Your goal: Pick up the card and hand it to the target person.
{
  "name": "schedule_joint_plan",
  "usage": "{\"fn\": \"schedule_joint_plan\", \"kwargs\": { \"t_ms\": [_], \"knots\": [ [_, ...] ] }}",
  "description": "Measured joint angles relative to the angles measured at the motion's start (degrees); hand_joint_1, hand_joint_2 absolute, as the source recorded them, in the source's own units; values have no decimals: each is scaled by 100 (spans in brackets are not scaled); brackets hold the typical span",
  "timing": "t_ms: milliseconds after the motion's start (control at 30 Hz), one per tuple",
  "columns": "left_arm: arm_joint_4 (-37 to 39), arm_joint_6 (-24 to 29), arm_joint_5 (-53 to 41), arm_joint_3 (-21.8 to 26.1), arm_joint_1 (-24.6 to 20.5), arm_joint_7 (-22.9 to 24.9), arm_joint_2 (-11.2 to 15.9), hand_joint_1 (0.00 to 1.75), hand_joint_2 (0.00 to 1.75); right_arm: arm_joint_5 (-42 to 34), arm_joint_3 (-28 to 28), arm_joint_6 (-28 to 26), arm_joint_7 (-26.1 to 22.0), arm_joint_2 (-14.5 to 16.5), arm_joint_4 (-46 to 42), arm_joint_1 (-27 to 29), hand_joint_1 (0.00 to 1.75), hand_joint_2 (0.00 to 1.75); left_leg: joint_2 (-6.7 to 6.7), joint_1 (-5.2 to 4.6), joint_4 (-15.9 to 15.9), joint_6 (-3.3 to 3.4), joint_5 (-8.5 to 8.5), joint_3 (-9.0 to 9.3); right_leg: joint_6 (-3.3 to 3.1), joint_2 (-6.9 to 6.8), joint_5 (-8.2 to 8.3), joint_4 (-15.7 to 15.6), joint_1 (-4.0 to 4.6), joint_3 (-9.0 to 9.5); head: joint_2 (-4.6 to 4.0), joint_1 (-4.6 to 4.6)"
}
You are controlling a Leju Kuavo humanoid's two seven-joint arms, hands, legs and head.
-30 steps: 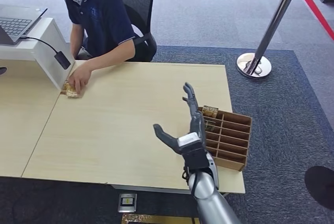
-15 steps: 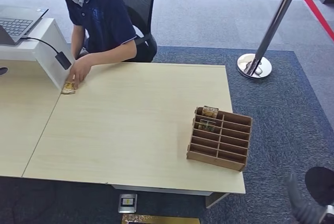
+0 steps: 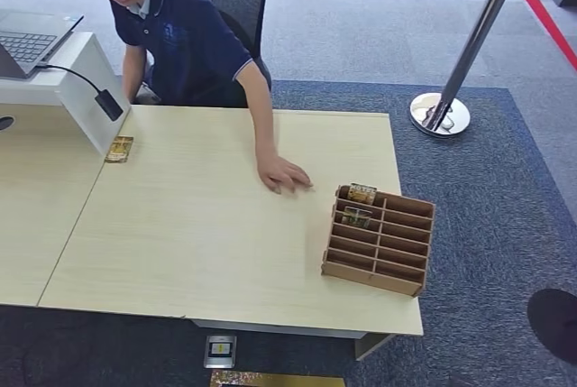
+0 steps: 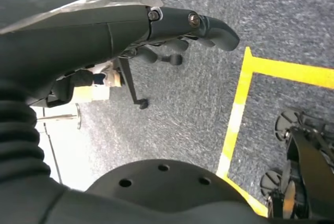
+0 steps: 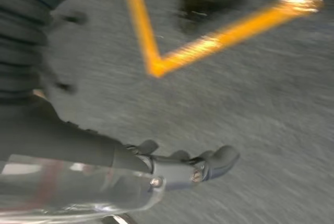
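A card (image 3: pixel 119 149) lies flat on the light wooden table (image 3: pixel 190 243), next to the white stand at the far left. Two more cards (image 3: pixel 361 194) stand in the back slots of a brown slotted organizer (image 3: pixel 380 243) at the table's right end. The person in a dark blue shirt (image 3: pixel 184 31) sits behind the table, one palm (image 3: pixel 282 173) flat on it just left of the organizer. My left hand (image 4: pixel 173 31) hangs over grey carpet with its fingers stretched out and nothing in it. My right hand (image 5: pixel 185 166) also hangs above the carpet, blurred, holding nothing.
A white laptop stand (image 3: pixel 75 80) with a laptop (image 3: pixel 27 40) and a cable adapter (image 3: pixel 107 103) sits at the far left. A chrome barrier post (image 3: pixel 449 89) stands on the carpet at the back right. Yellow floor tape (image 4: pixel 236 114) runs beneath my arms.
My right arm has dropped from above the table and left the head view. The person let go of the card by the stand and reached an arm across to the table's middle.
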Motion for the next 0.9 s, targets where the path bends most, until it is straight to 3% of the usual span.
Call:
{"fn": "schedule_joint_plan", "kwargs": {
  "t_ms": [133, 300, 433, 533, 633, 667, 767, 900],
  "knots": [
    [0, 120, -1, 24, -4, -3, -8, 0, 175, 239, 3, 350, 668, 55, 625, -109, 0, 0, 0, 1, -1, -2, -1, -1, -2, 0, -2, 2, 5, 0, 0, 1],
    [0, 204, -1, 43, -5, 23, -7, 0, 175, 387, 17, 470, 1030, 164, 999, -175, 0, 0, 0, -2, 0, -2, 0, -1, -1, 0, -2, 2, 2, 1, 0, 1],
    [0, 211, -6, 51, -9, 74, -4, 0, 175, 466, 36, 462, 1157, 193, 1133, -208, 0, 175, 0, -5, 0, -2, 0, 0, 0, 0, -1, 2, -1, 2, -1, 1],
    [0, 148, -64, 178, 7, 92, 2, 0, 175, 441, 123, 389, 1169, 189, 1165, -202, 0, 175, 0, -7, 0, -2, 0, 0, 0, 0, -1, 2, -2, 1, 0, 1],
    [-3, 51, -327, 445, 51, 98, 6, 0, 175, 282, 272, 379, 1122, 166, 1167, -188, 0, 44, 0, -7, 0, -2, -1, 0, 0, 0, -1, 2, -2, 0, -1, 1],
    [-5, 14, -462, 547, 69, 99, 8, 0, 131, 211, 328, 385, 1099, 154, 1167, -182, 0, 0, 1, -7, 0, -2, -1, 0, 0, 0, -1, 2, -2, -1, 0, 1],
    [-26, -92, -883, 870, 127, 99, 14, 0, 0, -10, 509, 419, 1024, 110, 1165, -144, 0, 0, 1, -7, 0, -2, -1, 0, 0, 0, -2, 1, -2, -1, 0, 1],
    [-72, -218, -1393, 1281, 194, 99, 32, 0, 0, -267, 729, 481, 939, 50, 1158, -83, 0, 0, 1, -7, 0, -2, -1, -1, 0, 0, -2, 1, -2, 0, -1, 1]
  ]
}}
